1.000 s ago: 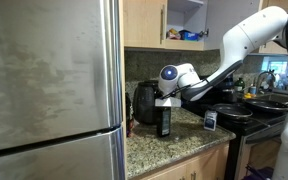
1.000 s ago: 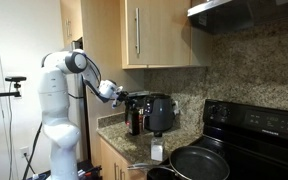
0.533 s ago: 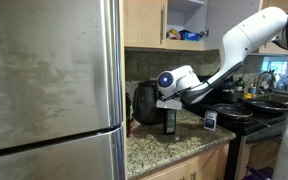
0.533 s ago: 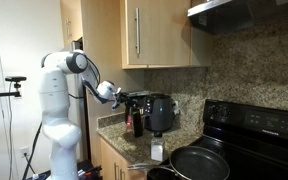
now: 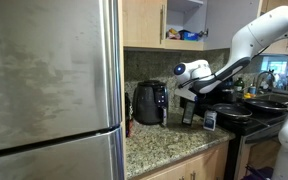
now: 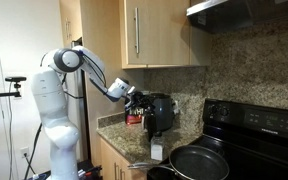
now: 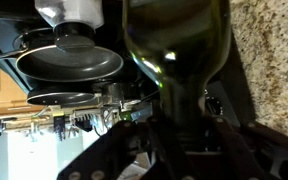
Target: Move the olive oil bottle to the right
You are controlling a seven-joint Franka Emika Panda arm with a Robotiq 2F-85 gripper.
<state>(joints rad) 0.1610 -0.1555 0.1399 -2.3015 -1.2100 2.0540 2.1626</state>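
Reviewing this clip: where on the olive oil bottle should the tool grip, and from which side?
Likely the narrow neck, from the side. The olive oil bottle is upright, tall and slim, and the black appliance is close beside it, so its top is the freest part. The tool appears to hold it there, with the neck nearest in the wrist view.

Dim warm kitchen light, soft low-resolution exterior views, wrist view dark, close bottle blurred, glare on glass

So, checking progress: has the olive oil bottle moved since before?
Yes: in an exterior view the olive oil bottle went from before the black appliance to right of it.
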